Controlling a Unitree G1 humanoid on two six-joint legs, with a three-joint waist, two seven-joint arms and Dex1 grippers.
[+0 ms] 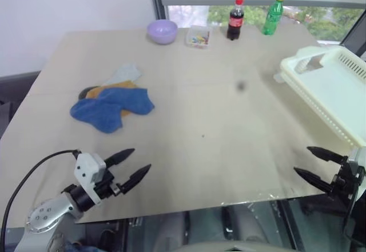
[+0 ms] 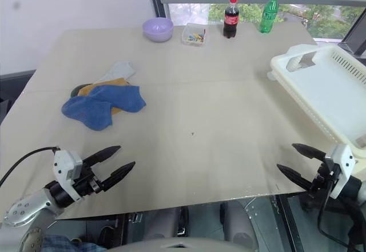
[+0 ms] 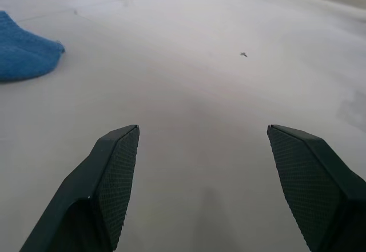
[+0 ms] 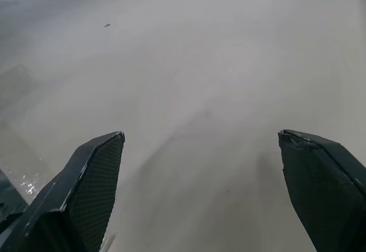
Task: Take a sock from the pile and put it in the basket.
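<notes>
My left pincer hangs over the near left edge of the surface, fingers spread wide with nothing between them. My right pincer sits at the near right edge, equally wide and empty. I see the pile of blue, mustard and grey socks on the left side, well ahead of the left pincer. The basket rests at the far right edge, tilted.
</notes>
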